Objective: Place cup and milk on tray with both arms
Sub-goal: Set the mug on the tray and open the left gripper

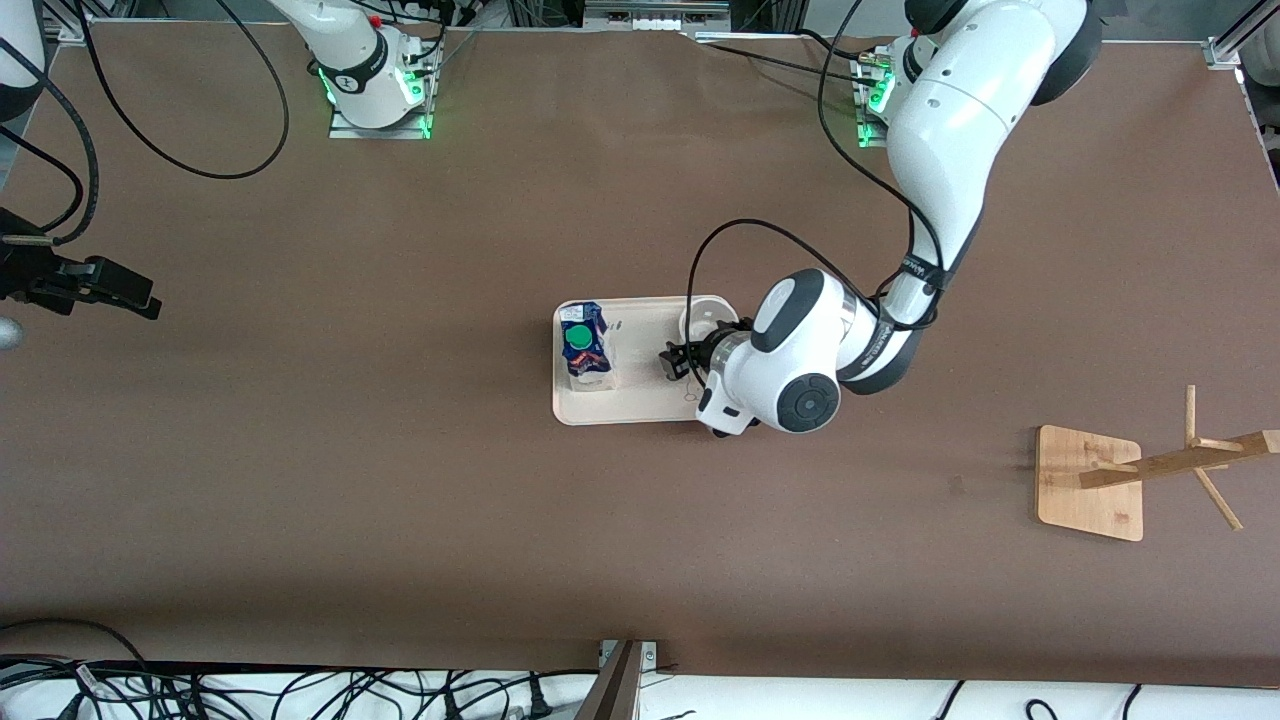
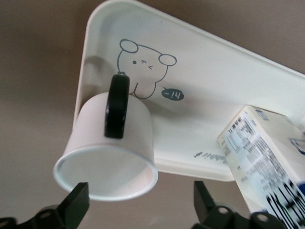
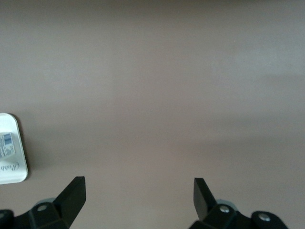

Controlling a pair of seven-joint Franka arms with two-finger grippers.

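Observation:
The cream tray (image 1: 640,400) lies mid-table. On it the blue-and-white milk (image 1: 585,345) with a green cap stands at the end toward the right arm. The white cup (image 1: 703,320) stands at the tray's other end, on the corner farther from the front camera. My left gripper (image 1: 672,362) hangs open over the tray beside the cup. In the left wrist view the cup (image 2: 109,157) shows its black handle, with its rim just ahead of my open left gripper (image 2: 141,200), ungripped, and the milk (image 2: 267,152) stands on the tray (image 2: 214,95). My right gripper (image 1: 140,297) waits open over bare table.
A wooden peg stand (image 1: 1090,480) sits at the left arm's end of the table, nearer the front camera. The right wrist view shows my open right gripper (image 3: 139,195) over brown table with a tray corner (image 3: 14,167) at the picture's edge.

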